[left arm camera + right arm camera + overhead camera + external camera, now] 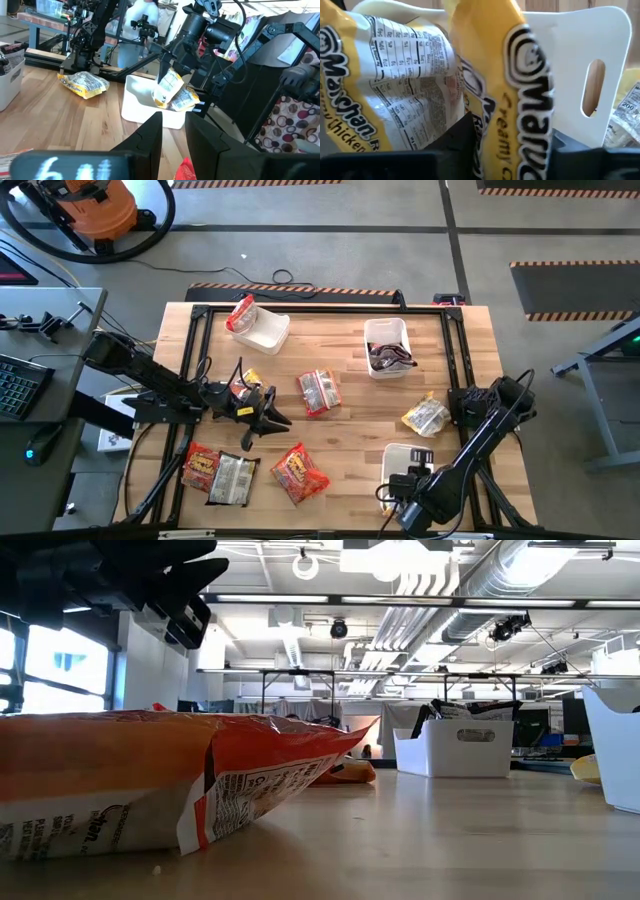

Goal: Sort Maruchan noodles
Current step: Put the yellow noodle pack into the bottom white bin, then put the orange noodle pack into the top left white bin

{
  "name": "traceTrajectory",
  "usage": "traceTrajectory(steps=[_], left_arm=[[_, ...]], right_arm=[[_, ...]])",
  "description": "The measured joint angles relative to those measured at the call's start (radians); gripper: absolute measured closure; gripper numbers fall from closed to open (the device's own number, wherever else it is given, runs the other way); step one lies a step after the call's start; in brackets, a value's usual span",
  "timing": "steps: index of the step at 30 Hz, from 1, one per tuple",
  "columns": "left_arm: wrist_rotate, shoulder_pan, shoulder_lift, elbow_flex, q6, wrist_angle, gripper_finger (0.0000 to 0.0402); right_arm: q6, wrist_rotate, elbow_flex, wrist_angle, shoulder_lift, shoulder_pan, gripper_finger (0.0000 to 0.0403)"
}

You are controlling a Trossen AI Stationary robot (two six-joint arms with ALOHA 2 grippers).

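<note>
a yellow-white crinkly plastic maruchan packet [167,86] is seen between the fingers of the right gripper [164,75], standing upright in the white rectangular plastic bin [137,100] at the near right of the wooden table [350,430]; a second yellow packet [184,100] lies inside that bin. in the right wrist view that packet [525,95] is shown close up between the dark fingers, and the jaws are opening to let it go. another yellow packet [425,417] lies on the table just beyond the bin.

the left gripper [262,412] is held over the table's left-centre; its fingers are slightly apart. red-orange packets [298,473] and a brown-silver packet [232,478] lie near the front edge, and a further packet [319,392] lies at the centre. dark packets fill the far right bin [388,348], and a red packet leans in the far left bin [260,328].
</note>
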Motion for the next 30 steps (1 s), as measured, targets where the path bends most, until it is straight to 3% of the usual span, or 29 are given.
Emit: traceTrajectory(steps=[5, 9, 20, 30], left_arm=[[0.000, 0.000, 0.000, 0.000, 0.000, 0.000, 0.0328], [0.000, 0.000, 0.000, 0.000, 0.001, 0.000, 0.0328], [0.000, 0.000, 0.000, 0.000, 0.000, 0.000, 0.0328], [0.001, 0.007, 0.000, 0.000, -0.025, 0.000, 0.0328]], right_arm=[[0.006, -0.039, 0.000, 0.044, 0.000, 0.000, 0.0226], [0.034, -0.053, 0.000, 0.075, 0.000, -0.003, 0.0208], [0.060, -0.075, 0.033, 0.108, 0.000, -0.003, 0.0213], [0.052, 0.101, 0.226, -0.092, 0.000, -0.016, 0.0223]])
